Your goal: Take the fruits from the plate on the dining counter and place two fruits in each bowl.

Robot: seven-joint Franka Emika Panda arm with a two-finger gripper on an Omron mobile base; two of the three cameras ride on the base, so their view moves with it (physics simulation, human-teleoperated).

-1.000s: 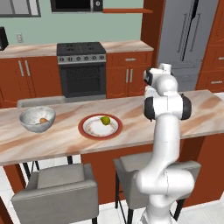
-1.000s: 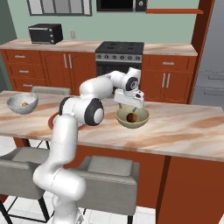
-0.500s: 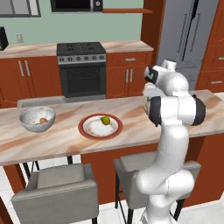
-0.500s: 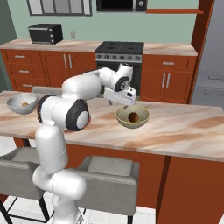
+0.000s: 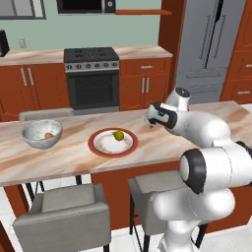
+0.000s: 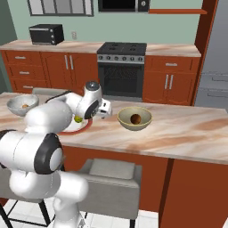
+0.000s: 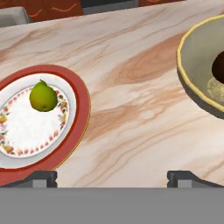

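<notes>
The speckled whitish-grey bowl (image 5: 42, 134) sits farthest from the end effector, well off to its left along the dining tabletop (image 5: 74, 157), with one small orange fruit (image 5: 48, 136) lying inside it. Nearer, still left of the end effector, lies the plate (image 5: 112, 142) with the red-brown rim; a single yellow-green fruit (image 5: 118, 135) rests on its white centre, toward the far edge. In the hand view the plate (image 7: 78, 105) is at the left, the green fruit (image 7: 43, 96) on it, and bare marble (image 7: 131, 109) separates it from the bowl at the right.

The end effector (image 5: 150, 121) hangs just above the tabletop, between the plate and the olive-tan bowl, touching neither. From the right base view it (image 6: 107, 109) stands beside the plate's right rim (image 6: 84, 126), and the green fruit (image 6: 79, 119) peeks out from behind the arm. In the hand view the two dark fingertips (image 7: 39, 177) stand far apart at the bottom edge with nothing between them, so the end effector is released and empty.

Just to its right sits the olive-tan bowl (image 6: 134, 118), holding one dark orange-brown fruit (image 6: 136, 119) in its middle. The hand view catches that bowl's rim (image 7: 186, 74) at the right edge, with part of the dark fruit (image 7: 218, 68) inside it.
</notes>
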